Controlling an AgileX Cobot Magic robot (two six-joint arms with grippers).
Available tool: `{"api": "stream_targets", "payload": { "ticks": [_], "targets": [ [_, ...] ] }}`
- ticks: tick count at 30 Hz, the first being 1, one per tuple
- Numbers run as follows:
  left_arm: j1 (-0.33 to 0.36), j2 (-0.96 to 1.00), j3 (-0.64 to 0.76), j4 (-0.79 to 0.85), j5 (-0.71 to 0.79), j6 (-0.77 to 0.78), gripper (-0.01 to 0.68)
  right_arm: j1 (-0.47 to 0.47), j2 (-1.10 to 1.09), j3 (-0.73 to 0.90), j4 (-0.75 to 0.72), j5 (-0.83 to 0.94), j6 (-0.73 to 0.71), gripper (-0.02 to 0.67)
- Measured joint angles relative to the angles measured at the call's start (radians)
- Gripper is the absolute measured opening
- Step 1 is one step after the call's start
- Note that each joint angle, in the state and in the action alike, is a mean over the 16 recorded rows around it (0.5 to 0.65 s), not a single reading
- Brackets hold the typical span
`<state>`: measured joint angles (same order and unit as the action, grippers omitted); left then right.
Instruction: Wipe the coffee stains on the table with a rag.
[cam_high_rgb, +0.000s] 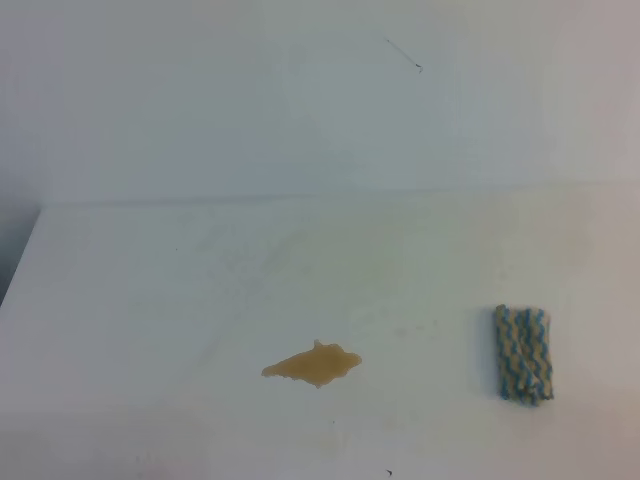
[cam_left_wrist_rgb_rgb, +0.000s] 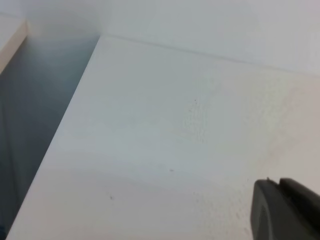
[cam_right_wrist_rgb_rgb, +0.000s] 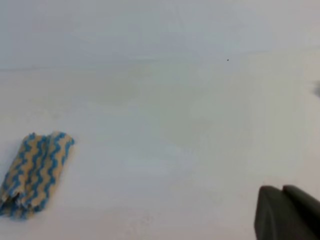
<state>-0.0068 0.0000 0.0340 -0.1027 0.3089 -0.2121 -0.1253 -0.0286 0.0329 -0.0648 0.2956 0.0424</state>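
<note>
The stain is lying on the table toward its front, near the middle. The rag is lying on the table to the stain's right, well apart from it, lengthwise front to back. A wall is standing behind the table.

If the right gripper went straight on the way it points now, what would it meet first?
Probably bare table. In the right wrist view the right gripper shows only at the lower right edge, fingers together, and the rag lies well off to the left, outside that line. Depth is unclear.
</note>
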Motion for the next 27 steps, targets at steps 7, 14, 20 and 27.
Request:
{"api": "stream_targets", "payload": {
  "ticks": [7,14,20,27],
  "targets": [
    [0.000,0.000,0.002,0.000,0.000,0.000,0.000,0.000,0.000,0.000,0.000,-0.001,0.000,-0.004],
    [0.000,0.000,0.006,0.000,0.000,0.000,0.000,0.000,0.000,0.000,0.001,-0.001,0.000,-0.004],
    [0.000,0.000,0.011,0.000,0.000,0.000,0.000,0.000,0.000,0.000,0.002,-0.001,0.000,-0.004],
    [0.000,-0.002,0.011,0.000,0.000,0.000,0.000,0.000,0.000,0.000,0.010,-0.020,0.000,-0.004]
  ]
}}
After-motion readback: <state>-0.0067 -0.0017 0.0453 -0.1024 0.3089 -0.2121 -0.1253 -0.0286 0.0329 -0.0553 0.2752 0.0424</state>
